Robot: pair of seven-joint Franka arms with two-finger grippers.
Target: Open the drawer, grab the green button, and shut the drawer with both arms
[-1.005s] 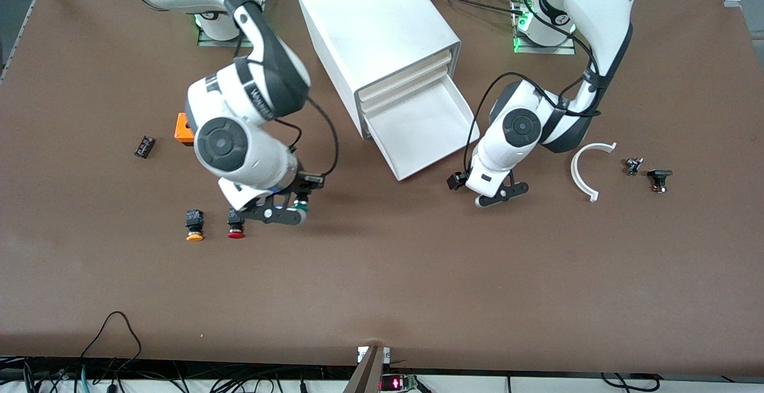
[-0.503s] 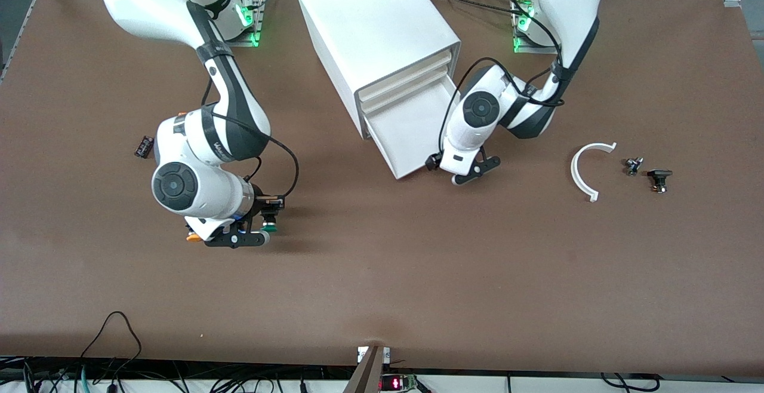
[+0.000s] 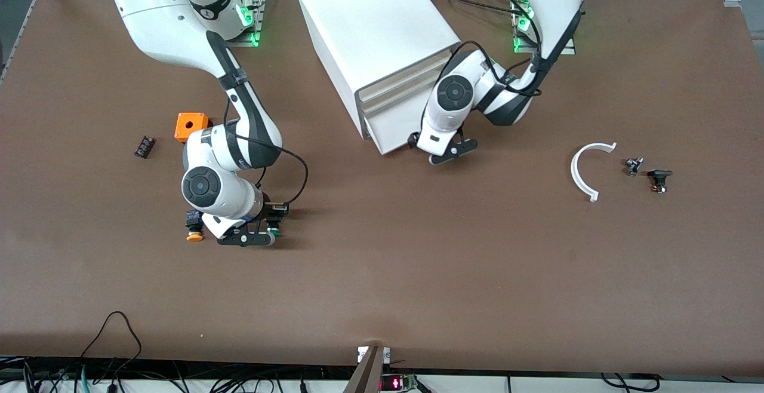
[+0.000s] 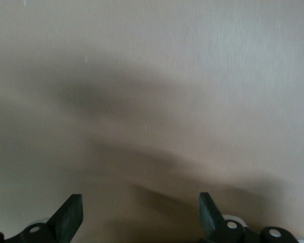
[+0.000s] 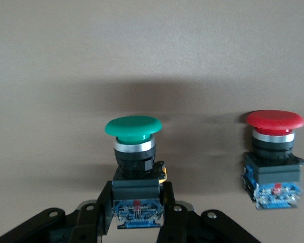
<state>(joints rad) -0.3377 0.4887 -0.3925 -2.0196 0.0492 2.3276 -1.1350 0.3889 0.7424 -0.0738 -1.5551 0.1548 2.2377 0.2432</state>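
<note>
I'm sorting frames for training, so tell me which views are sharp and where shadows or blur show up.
Front view: evenly lit, sharp, soft shadows under both arms. Left wrist view: smeared by blur, dark shadow streaks on the table. Right wrist view: crisp; the green button and red button cast soft shadows.

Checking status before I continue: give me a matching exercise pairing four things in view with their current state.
1. green button
2. left pincer
3. orange-capped button
4. drawer

A. open, at the drawer's front
B. lying free on the table
C. slightly out of the cabinet
D. gripped by the right pincer

Pairs: 1-D, 2-A, 3-B, 4-C
</note>
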